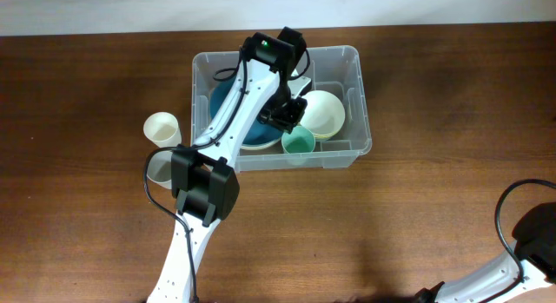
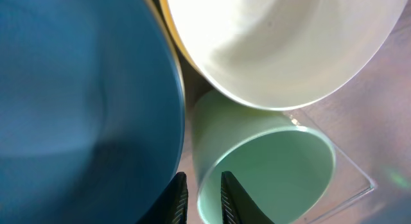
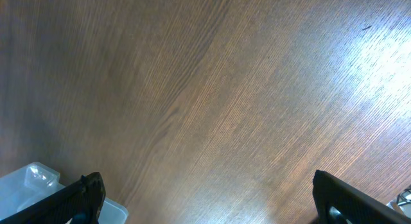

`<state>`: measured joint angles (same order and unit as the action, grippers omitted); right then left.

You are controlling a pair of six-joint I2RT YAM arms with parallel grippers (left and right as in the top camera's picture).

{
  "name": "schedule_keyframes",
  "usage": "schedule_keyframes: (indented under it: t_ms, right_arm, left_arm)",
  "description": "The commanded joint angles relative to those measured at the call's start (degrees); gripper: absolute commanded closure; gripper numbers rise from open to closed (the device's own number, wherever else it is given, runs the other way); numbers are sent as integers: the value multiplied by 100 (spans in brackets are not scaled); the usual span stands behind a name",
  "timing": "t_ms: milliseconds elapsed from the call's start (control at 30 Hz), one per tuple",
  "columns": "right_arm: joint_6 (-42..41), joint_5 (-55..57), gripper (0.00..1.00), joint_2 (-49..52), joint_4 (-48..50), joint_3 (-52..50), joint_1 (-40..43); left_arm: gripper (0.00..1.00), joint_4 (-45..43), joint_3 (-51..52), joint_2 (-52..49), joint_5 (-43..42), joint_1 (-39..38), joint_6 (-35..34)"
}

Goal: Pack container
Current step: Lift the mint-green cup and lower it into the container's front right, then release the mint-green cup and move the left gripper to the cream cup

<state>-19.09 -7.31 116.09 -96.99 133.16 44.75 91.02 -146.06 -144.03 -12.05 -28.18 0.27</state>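
— Brown wood and nothing else under the right gripper: its fingers are spread as wide as they go, holding nothing, well above the table at the near edge. My guess is it is parked there to keep out of the other arm's way.

— And further in?

— Two cups stand outside on the left, a cream cup and a paler one just beside it, half hidden by the left arm. I'd judge those are what is left to pack.

— Then the container?

— Past them, toward the far side of the table, clear-walled, with the left arm reaching down into it. Against its near wall stands a mint cup, upright, mouth up, in the gap between a blue bowl and a cream bowl. It looks like the only free spot, which would explain putting it there.

— What is the left gripper doing?

— Its fingers are nearly together and straddle the mint cup's wall, one inside, one outside. That is a sensible way to carry a cup by its rim. Whether they are pinching the wall or already clear of it, I cannot tell.

— Risk?

— Lifting out with the wall pinched could drag the cup over against the bowls.
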Motion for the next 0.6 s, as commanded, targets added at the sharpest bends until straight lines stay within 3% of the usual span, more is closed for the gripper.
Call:
schedule_keyframes:
  t_ms: [0, 300, 467, 533, 567]
  right_arm:
    - [44, 50, 1, -57, -11, -15, -11]
    - [44, 50, 1, -57, -11, -15, -11]
    - [46, 50, 1, -57, -11, -15, -11]
    - [44, 50, 1, -57, -11, -15, -11]
    - [44, 50, 1, -57, -11, -15, -11]
  left_arm:
    - [81, -85, 31, -31, -61, -22, 66]
    - [80, 70, -1351, 28, 9, 424, 68]
    - [79, 575, -2511, 140, 560, 824, 63]
    - [68, 568, -2702, 310, 754, 1008, 63]
    - [68, 566, -2706, 444, 876, 1108, 63]
